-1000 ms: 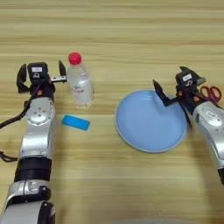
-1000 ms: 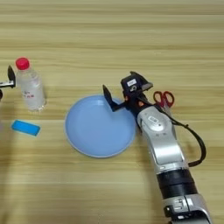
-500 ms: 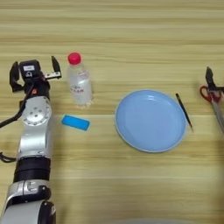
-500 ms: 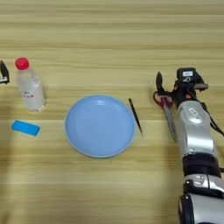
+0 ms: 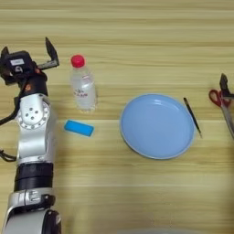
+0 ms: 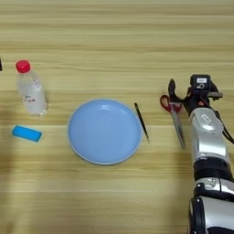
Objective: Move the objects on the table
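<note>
Bottle: clear plastic bottle (image 5: 83,87) with a red cap stands upright toward the table's left edge, nothing touching it.
Block: small blue block (image 5: 78,128) lies flat just in front of the bottle, slightly tilted.
Plate: light-blue round plate (image 6: 104,131) sits mid-table, right of the block, nothing on it.
Stick: thin black stick (image 6: 141,121) lies just off the plate's right rim, angled, close but apart.
Scissors: red-handled scissors (image 6: 175,116) rest right of the stick, handles away from the robot, blades pointing back toward it.
Right gripper: right gripper (image 6: 188,93) is over the scissor handles near the right edge, fingers spread wide.
Left gripper: left gripper (image 5: 28,54) hovers left of the bottle, fingers spread wide, holding nothing.
Table: light wooden table (image 5: 137,41) with long grain stripes.
</note>
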Motion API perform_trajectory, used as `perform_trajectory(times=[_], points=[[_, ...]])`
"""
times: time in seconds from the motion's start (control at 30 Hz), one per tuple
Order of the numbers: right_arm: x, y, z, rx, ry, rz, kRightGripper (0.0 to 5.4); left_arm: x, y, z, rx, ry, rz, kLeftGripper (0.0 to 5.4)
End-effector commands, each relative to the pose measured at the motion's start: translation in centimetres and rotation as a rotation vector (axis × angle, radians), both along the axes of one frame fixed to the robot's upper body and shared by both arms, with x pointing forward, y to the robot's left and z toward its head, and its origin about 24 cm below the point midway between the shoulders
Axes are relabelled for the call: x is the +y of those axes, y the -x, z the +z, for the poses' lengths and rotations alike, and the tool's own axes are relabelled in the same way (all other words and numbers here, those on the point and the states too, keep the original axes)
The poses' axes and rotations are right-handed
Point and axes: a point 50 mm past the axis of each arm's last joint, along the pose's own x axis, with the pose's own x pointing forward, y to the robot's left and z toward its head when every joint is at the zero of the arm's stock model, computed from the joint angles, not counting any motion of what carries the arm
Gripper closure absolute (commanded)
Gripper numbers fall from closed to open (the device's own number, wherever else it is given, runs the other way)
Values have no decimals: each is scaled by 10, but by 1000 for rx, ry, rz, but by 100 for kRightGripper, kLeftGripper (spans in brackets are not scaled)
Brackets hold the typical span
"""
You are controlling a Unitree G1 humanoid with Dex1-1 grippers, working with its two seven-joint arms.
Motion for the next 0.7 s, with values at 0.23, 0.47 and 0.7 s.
perform_trajectory(times=[0.23, 0.47, 0.7], points=[[5, -5, 3, -16, 7, 4, 3, -41, 4, 13, -44, -70, -242, 0], [5, -5, 3, -15, 8, 5, 3, -51, -1, -5, 67, -126, -294, 0], [5, -5, 3, -15, 10, 8, 3, -51, -2, -11, 108, -152, -283, 0]])
